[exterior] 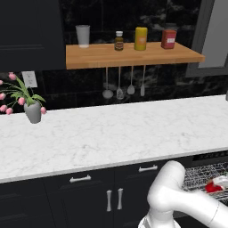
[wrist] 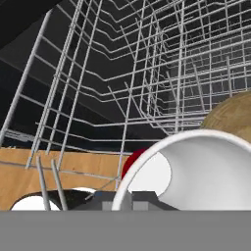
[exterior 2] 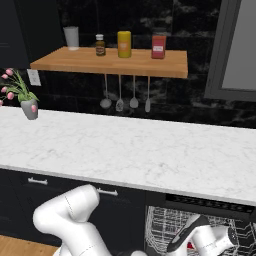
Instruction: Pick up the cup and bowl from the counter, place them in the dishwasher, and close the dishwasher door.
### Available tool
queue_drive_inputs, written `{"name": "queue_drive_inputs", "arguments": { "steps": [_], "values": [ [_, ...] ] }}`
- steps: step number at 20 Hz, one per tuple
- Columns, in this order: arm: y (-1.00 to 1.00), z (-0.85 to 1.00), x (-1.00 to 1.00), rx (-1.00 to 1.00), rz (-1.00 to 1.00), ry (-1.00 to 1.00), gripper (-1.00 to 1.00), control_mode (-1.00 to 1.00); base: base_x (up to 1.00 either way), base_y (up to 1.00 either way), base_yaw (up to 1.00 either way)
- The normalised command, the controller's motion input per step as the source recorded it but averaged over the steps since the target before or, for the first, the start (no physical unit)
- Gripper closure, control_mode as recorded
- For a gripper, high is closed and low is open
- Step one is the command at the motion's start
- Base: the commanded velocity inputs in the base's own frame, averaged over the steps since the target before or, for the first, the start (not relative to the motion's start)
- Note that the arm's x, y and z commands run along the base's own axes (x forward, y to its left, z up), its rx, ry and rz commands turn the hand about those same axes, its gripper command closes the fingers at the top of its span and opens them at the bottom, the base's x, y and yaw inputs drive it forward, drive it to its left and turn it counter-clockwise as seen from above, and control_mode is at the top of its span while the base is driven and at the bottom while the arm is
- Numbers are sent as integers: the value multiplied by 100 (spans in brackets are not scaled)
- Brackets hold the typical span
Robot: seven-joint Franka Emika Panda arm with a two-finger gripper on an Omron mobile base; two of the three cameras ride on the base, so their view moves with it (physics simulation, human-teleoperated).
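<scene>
The cup (wrist: 196, 171), red outside and white inside, lies tilted inside the dishwasher's silver wire rack (wrist: 147, 73). My gripper (wrist: 125, 201) is shut on its rim, with one dark fingertip on each side of the wall. In the left base view the cup (exterior: 217, 184) shows as a red and white patch in the rack (exterior: 198, 176). Behind the cup, a tan rounded shape that looks like the bowl (wrist: 234, 115) rests in the rack. The white marble counter (exterior: 111, 133) is bare of dishes. The dishwasher door is out of view.
A grey vase of pink tulips (exterior: 32, 111) stands at the counter's left end. A wooden shelf (exterior: 133, 55) holds a cup, a bottle and jars, with utensils (exterior: 119, 87) hanging below it. Black cabinets (exterior: 89, 196) flank the dishwasher (exterior 2: 205, 202).
</scene>
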Motion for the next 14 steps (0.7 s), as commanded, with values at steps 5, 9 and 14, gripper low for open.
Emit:
{"name": "queue_drive_inputs", "arguments": {
  "steps": [5,9,14],
  "values": [
    [0,-35,-31,-1,0,20,100,-100,0,0,0],
    [9,-1,-2,0,0,1,100,-100,0,0,0],
    [5,0,0,0,0,0,-100,-100,0,0,0]
  ]
}}
